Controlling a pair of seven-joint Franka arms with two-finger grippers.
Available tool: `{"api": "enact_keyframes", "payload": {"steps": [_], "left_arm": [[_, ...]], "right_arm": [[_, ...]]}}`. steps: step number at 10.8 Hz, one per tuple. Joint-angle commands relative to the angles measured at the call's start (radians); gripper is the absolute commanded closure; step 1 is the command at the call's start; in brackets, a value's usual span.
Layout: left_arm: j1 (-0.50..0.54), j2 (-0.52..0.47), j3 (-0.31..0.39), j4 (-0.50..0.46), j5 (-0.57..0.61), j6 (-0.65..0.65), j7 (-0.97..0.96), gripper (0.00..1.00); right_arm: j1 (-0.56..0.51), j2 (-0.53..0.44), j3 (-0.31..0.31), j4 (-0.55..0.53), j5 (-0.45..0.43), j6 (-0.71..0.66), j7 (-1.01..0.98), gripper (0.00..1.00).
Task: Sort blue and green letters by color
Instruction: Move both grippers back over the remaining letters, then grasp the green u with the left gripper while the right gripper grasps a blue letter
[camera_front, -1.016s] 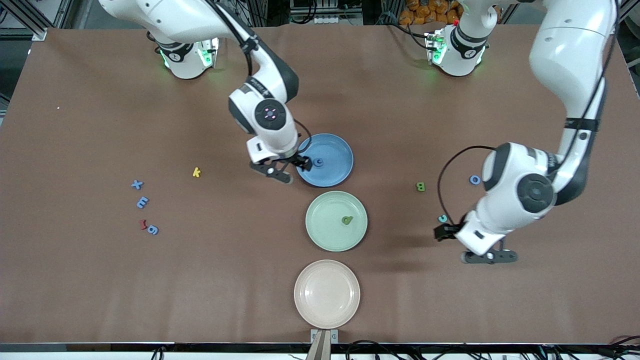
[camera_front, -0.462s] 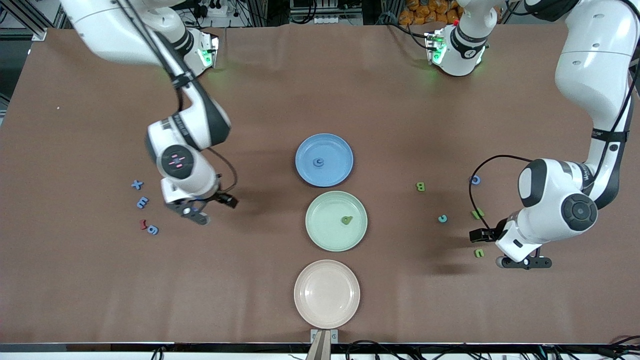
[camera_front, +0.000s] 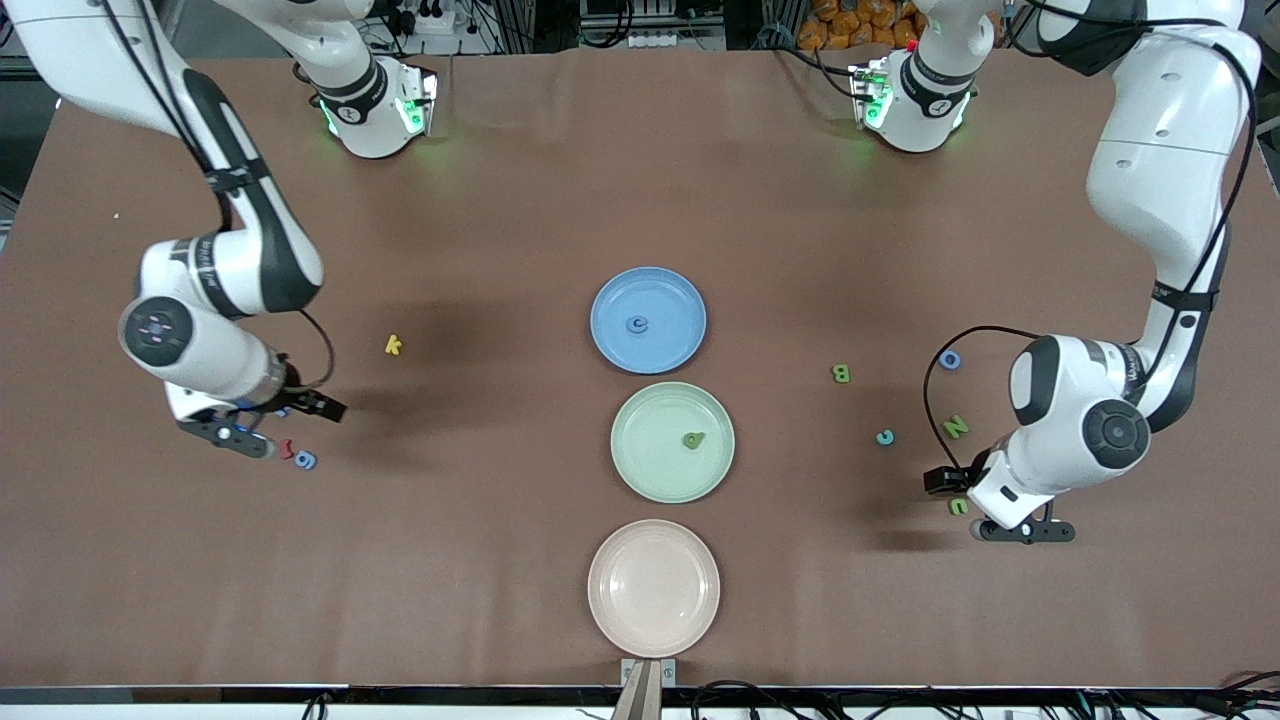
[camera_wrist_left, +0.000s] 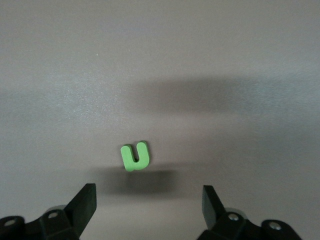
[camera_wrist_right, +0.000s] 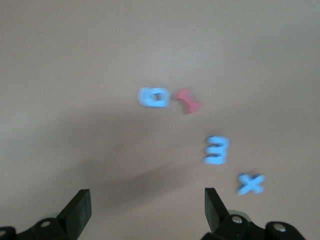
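While both of my arms are out at the two ends of the table, the coming move turns on how each small letter lies against my fingertips.

At the right arm's end, my right gripper (camera_front: 240, 437) hangs over the cluster there with its jaws spread wide and nothing between them. In its wrist view the blue X (camera_wrist_right: 250, 183) and blue E (camera_wrist_right: 216, 150) lie closest ahead of the fingertips. The blue G-like piece (camera_wrist_right: 152, 97) lies farther out, touching or almost touching the dark red squiggle (camera_wrist_right: 187, 101), which is not mine to sort. I judge the E or X the cleaner pick, since each stands apart from its neighbours. The yellow k (camera_front: 393, 345) sits alone, toward the plates.

Mid-table, the blue plate (camera_front: 600, 320) holds one blue letter (camera_front: 637, 324). The green plate (camera_front: 625, 440), nearer the front camera, holds one green letter (camera_front: 694, 439), and the pink plate (camera_front: 600, 590) is nearest.

Toward the left arm's end lie the green B (camera_front: 841, 374), a teal piece (camera_front: 885, 437), a blue o (camera_front: 949, 360) and the green N (camera_front: 955, 427). My left gripper (camera_front: 1025, 530) is low over the green u (camera_wrist_left: 135, 156), jaws wide apart and empty. The u lies just ahead of the fingertips, not yet between them, and a little off the centre line. Its stems run roughly along my reach, so I would ease forward and down, then pinch across its width.
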Motion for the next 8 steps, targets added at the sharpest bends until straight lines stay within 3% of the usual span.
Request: {"api": "enact_keyframes", "payload": {"steps": [1, 6, 8], "left_arm": [[-0.101, 0.015, 0.113, 0.029, 0.023, 0.021, 0.010, 0.14], [-0.102, 0.046, 0.131, 0.043, 0.050, 0.074, 0.053, 0.22], [-0.102, 0.052, 0.131, 0.043, 0.067, 0.090, 0.050, 0.28]], "right_arm": [[-0.174, -0.070, 0.020, -0.196, -0.016, 0.186, -0.167, 0.00], [-0.285, -0.038, 0.017, -0.246, -0.013, 0.211, -0.168, 0.00], [-0.293, -0.018, 0.017, -0.293, -0.002, 0.298, -0.163, 0.00]]}}
